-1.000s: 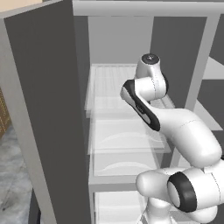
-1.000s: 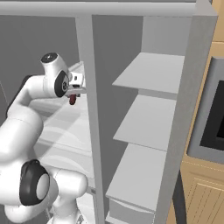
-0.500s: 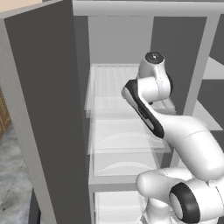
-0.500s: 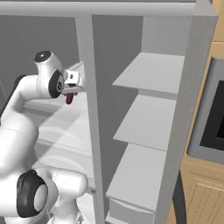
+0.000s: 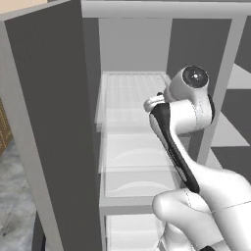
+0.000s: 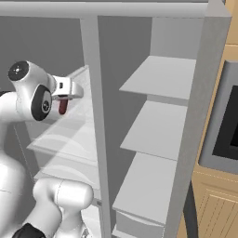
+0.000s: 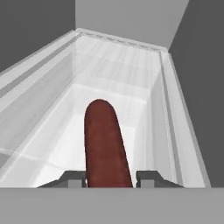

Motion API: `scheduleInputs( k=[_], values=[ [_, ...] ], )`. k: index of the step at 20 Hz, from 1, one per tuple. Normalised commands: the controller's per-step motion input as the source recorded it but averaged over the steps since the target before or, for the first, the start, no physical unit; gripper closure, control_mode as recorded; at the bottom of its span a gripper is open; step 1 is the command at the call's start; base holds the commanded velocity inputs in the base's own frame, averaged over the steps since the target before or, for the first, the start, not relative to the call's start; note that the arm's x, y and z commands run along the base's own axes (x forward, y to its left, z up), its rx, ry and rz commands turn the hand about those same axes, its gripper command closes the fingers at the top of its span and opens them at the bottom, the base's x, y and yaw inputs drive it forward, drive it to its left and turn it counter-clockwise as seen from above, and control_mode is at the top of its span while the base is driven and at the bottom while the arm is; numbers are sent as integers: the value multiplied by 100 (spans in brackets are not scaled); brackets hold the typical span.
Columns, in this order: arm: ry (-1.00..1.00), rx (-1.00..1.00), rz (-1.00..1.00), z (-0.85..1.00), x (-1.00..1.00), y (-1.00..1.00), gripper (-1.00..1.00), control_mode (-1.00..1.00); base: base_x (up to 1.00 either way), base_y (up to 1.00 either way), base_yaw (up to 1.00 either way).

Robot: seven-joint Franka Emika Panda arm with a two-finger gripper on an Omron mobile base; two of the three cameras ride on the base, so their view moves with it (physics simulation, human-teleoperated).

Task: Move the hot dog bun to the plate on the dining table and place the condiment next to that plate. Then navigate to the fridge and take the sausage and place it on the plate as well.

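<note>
My gripper (image 7: 108, 177) is shut on the sausage (image 7: 105, 142), a short dark reddish-brown cylinder that sticks out forward between the two fingertips. In the right base view the sausage (image 6: 62, 106) hangs just under the hand, in front of the fridge's left compartment. It is held clear above the pale translucent shelf (image 7: 118, 74) and the drawer below. The fridge (image 5: 132, 49) stands open, grey with pale inner shelves. In the left base view the white arm (image 5: 186, 112) reaches in at mid-shelf height.
The open fridge door (image 5: 49, 127) stands close on the left. A grey upright divider (image 6: 95, 116) separates my hand from the right compartment's shelves (image 6: 158, 74). A wooden cabinet with a dark oven (image 6: 228, 130) flanks the fridge on the right.
The hand with the sausage has drawn back a little out of the fridge, leftward in the right base view, and the arm's upper joint sits slightly lower in both base views. The grip on the sausage holds.
</note>
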Motion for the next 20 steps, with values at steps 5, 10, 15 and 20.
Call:
scheduleInputs(
  k=[5,10,15,20],
  values=[
    [-6,0,0,55,-74,0,100,-100,0,0,0],
    [-8,0,0,31,-91,0,100,-100,0,0,0],
    [-6,0,0,29,-91,0,100,-100,0,0,0],
    [-3,0,0,22,-61,0,100,-100,0,0,0]
  ],
)
